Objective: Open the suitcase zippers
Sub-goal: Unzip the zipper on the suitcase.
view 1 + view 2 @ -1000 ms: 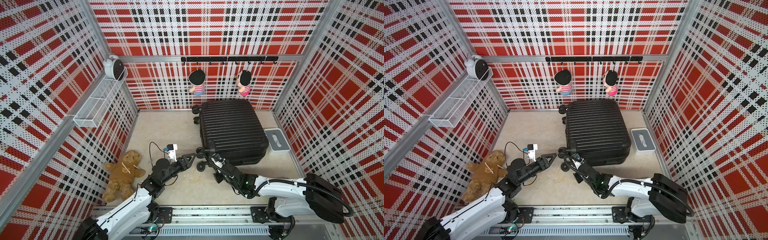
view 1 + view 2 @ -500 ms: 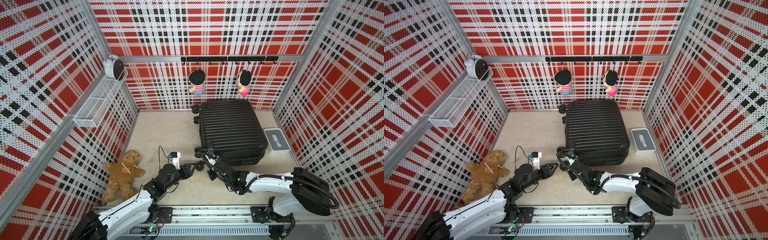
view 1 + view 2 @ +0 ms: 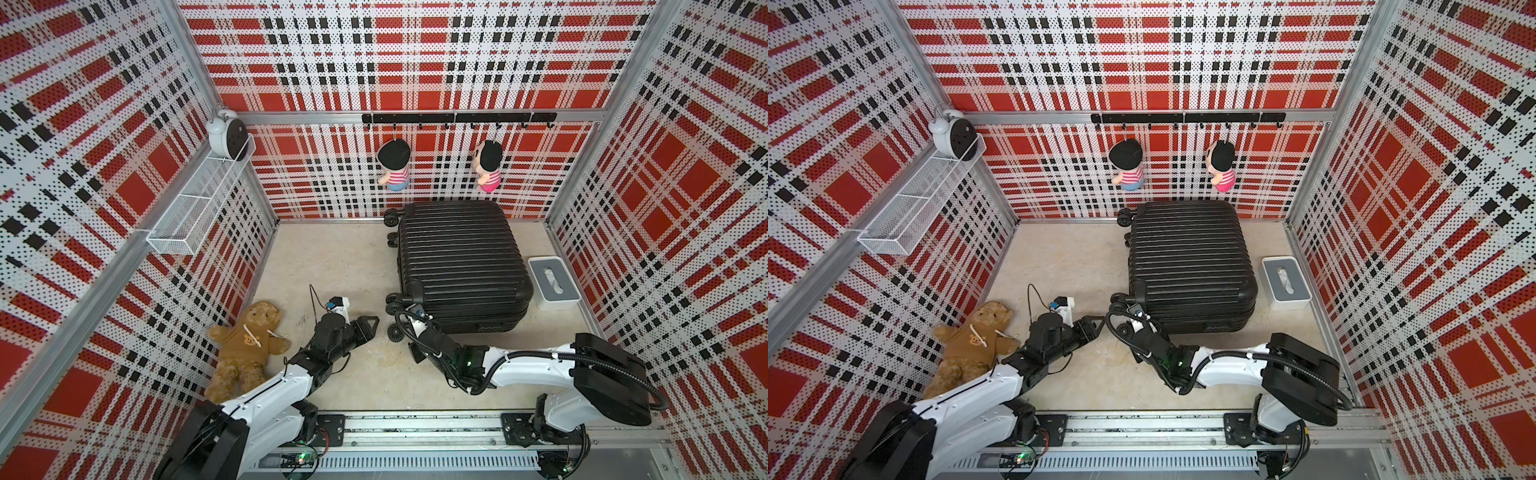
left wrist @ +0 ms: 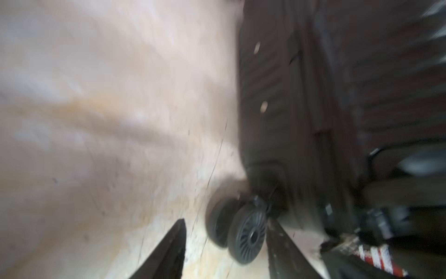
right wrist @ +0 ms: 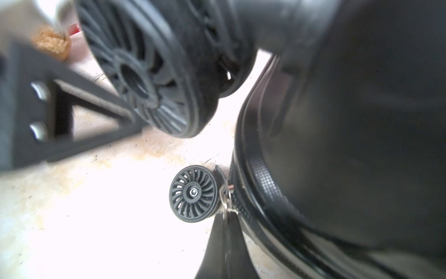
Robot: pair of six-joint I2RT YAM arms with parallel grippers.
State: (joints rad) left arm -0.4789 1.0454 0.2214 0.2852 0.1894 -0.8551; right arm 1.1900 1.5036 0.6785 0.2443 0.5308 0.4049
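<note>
The black ribbed suitcase lies flat on the floor against the back wall. My right gripper is at its near-left corner, between the caster wheels. In the right wrist view it is shut on the small metal zipper pull, beside the textured zipper track. My left gripper is open just left of that corner. In the left wrist view, a caster wheel sits between its spread fingers, apart from both.
A brown teddy bear lies by the left wall. A white-and-grey box stands right of the suitcase. A wire basket and an alarm clock hang on the left wall. Two dolls hang on the back wall.
My left gripper came down beside the caster wheel. My right arm's elbow swung left while its gripper stayed at the suitcase corner.
</note>
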